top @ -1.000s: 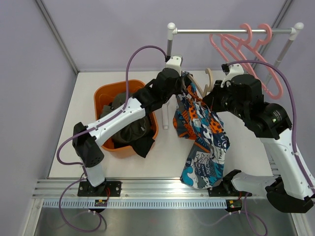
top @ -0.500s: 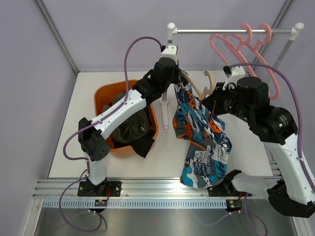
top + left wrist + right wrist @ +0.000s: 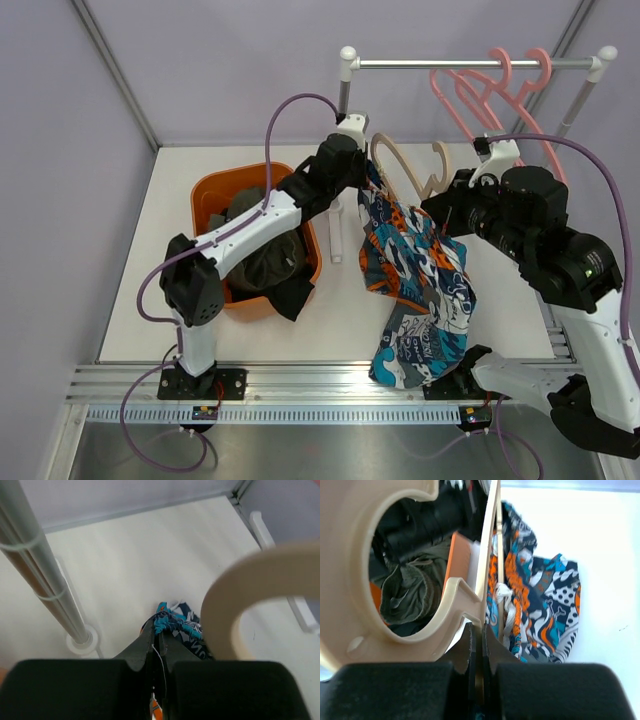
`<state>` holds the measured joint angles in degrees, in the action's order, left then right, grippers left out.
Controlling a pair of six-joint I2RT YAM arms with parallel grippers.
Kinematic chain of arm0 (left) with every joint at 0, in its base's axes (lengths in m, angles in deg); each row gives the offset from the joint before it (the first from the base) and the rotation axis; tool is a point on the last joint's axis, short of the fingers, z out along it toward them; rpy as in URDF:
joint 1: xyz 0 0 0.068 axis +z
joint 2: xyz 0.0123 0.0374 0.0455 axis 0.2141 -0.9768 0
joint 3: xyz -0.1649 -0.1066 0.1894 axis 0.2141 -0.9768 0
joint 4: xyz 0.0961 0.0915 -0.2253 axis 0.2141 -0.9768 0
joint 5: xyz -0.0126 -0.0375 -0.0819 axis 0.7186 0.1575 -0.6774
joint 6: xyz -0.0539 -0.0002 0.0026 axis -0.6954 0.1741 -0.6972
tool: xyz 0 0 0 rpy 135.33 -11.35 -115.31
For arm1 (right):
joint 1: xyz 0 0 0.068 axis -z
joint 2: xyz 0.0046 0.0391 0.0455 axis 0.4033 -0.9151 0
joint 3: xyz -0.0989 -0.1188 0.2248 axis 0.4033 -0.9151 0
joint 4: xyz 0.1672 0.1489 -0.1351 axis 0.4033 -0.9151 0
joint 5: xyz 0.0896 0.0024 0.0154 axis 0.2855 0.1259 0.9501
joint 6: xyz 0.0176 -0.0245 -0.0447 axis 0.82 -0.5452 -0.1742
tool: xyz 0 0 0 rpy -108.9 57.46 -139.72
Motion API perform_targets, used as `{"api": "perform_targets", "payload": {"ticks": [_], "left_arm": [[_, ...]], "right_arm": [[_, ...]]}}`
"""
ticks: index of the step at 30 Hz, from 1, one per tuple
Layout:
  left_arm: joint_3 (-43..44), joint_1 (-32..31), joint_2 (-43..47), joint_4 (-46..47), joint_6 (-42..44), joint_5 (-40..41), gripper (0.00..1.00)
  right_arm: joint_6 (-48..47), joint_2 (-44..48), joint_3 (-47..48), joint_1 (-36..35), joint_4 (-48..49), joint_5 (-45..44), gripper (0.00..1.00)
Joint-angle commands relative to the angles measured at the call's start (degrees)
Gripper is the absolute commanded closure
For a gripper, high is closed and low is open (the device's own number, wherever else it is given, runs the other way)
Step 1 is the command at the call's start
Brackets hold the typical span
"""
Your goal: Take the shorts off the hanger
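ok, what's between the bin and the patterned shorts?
Top view: the rack post stands between the bin and the patterned shorts, with the left arm crossing above it.

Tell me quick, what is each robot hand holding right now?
Left gripper: shut on the patterned shorts.
Right gripper: shut on the beige hanger.

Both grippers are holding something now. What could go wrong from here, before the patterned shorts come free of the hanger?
1. The left gripper pinches only a small fold of the patterned shorts, so the cloth may slip out under a pull.
2. The right gripper grips the beige hanger by a thin edge; the hanger could twist or slide.
3. The shorts' lower end appears close to the right arm's base and might snag there.
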<state>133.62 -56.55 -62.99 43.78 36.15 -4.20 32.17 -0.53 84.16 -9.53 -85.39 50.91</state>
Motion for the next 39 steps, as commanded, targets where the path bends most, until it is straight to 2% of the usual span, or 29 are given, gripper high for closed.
{"api": "perform_targets", "payload": {"ticks": [1, 8, 14, 20, 24, 26, 29, 32, 34, 35, 38, 39], "left_arm": [[-3.99, 0.34, 5.73, 6.12, 3.16, -2.43, 1.00], [-11.72, -7.66, 17.15, 7.17, 10.09, -6.03, 1.00], [-13.84, -13.20, 26.72, 2.35, 17.82, -17.63, 1.00], [-13.14, -17.86, 35.79, -3.98, 27.32, -22.82, 1.00], [-10.59, -18.48, 40.45, -10.55, 30.14, -29.84, 1.00], [-8.93, -18.57, 40.98, -12.59, 31.37, -30.91, 1.00], [-8.83, -18.57, 42.65, -11.20, 32.34, -26.62, 1.00], [-6.29, -18.57, 42.31, -8.82, 34.97, -18.37, 1.00], [-2.08, -18.48, 39.60, -5.14, 38.03, -6.70, 1.00], [-0.58, -18.40, 38.45, -3.04, 39.45, 1.96, 1.00], [7.32, -17.78, 33.10, 3.47, 46.48, 8.53, 1.00], [13.35, -16.91, 31.60, 5.40, 47.71, 10.90, 1.00]], "right_arm": [[1.11, 2.14, -0.95, -0.69, 4.59, -3.37, 1.00], [1.37, -1.37, -2.80, -0.69, 11.54, -11.10, 1.00], [0.76, -8.22, 0.36, -0.61, 16.29, -20.31, 1.00], [-1.70, -18.15, 10.28, 0.18, 17.35, -32.45, 1.00], [-0.22, -22.29, 18.80, 1.68, 17.44, -30.98, 1.00], [0.23, -24.22, 21.36, 1.86, 17.18, -30.18, 1.00], [-0.38, -27.12, 27.94, 2.12, 15.16, -30.62, 1.00], [-0.39, -28.97, 30.33, 2.30, 11.91, -30.54, 1.00], [0.05, -28.10, 28.94, 2.29, 11.81, -29.93, 1.00], [0.40, -27.57, 27.10, 2.30, 11.90, -29.57, 1.00], [1.19, -25.46, 23.93, 2.30, 12.34, -28.26, 1.00], [1.28, -24.68, 23.31, 2.38, 11.99, -27.82, 1.00]]}}
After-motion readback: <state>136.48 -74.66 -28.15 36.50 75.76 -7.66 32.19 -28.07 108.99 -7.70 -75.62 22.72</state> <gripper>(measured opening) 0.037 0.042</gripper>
